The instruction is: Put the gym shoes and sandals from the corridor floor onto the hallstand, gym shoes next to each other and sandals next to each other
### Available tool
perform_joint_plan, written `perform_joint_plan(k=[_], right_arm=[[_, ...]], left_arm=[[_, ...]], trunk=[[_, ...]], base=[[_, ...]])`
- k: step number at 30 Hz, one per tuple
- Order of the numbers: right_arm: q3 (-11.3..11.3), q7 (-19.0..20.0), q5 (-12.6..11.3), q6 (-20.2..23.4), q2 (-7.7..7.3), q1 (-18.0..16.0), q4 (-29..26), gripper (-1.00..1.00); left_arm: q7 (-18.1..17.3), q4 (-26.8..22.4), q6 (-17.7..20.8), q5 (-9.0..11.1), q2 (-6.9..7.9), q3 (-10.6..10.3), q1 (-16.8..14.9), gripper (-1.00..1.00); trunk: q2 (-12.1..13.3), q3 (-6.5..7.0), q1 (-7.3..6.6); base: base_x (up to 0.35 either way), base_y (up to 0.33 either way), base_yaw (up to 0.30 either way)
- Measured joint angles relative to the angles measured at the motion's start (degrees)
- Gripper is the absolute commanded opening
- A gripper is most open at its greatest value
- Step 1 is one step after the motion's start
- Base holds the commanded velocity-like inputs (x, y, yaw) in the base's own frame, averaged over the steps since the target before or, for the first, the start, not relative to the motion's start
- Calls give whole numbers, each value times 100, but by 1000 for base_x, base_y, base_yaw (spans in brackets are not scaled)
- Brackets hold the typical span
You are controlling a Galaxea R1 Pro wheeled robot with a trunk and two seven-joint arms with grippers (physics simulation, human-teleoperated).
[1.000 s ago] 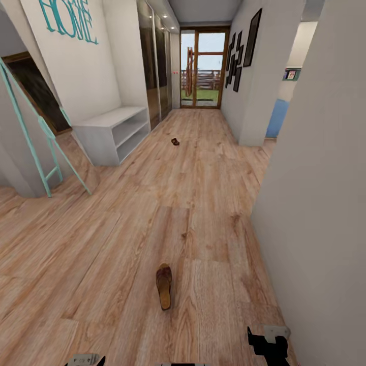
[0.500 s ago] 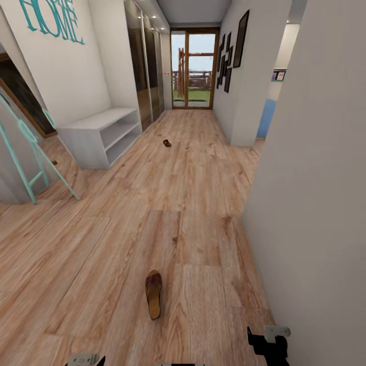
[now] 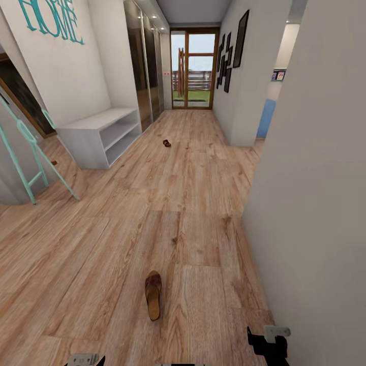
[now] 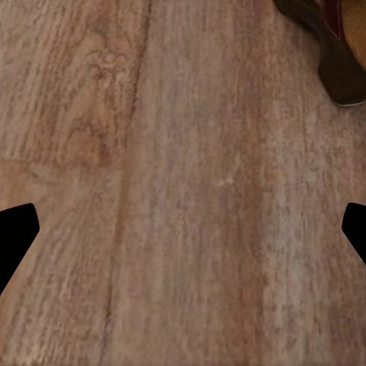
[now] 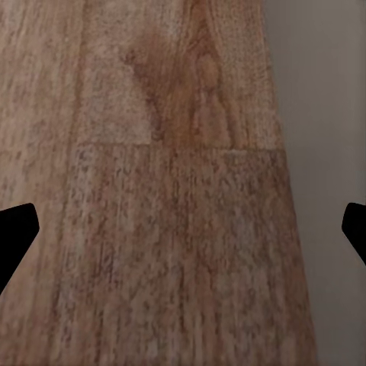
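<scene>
Left gripper [image 4: 183, 229] and right gripper [image 5: 183, 229]: spread wide, empty, above floor [image 3: 203, 203]. Near sandal [image 3: 153, 294] ahead.

Head down-corridor; wrists close over floor [image 4: 183, 191]

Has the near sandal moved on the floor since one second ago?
No. The near sandal lies by the same plank joint of the corridor floor; its shift in the head view matches the whole scene's, so the camera moved.
</scene>
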Motion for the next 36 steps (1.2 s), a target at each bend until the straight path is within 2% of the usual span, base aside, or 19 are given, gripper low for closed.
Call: perform_joint_plan(k=[27,36], right_arm=[[6,0,6,7,9,0,1,100],[8,3,5,7,10,-1,2,100]], left_arm=[[0,0,0,0,0,0,0,100],[0,-2,0,0,0,0,1,100]], trunk=[[0,0,0],[0,-15,0]], base=[[0,0,2],[0,0,179]])
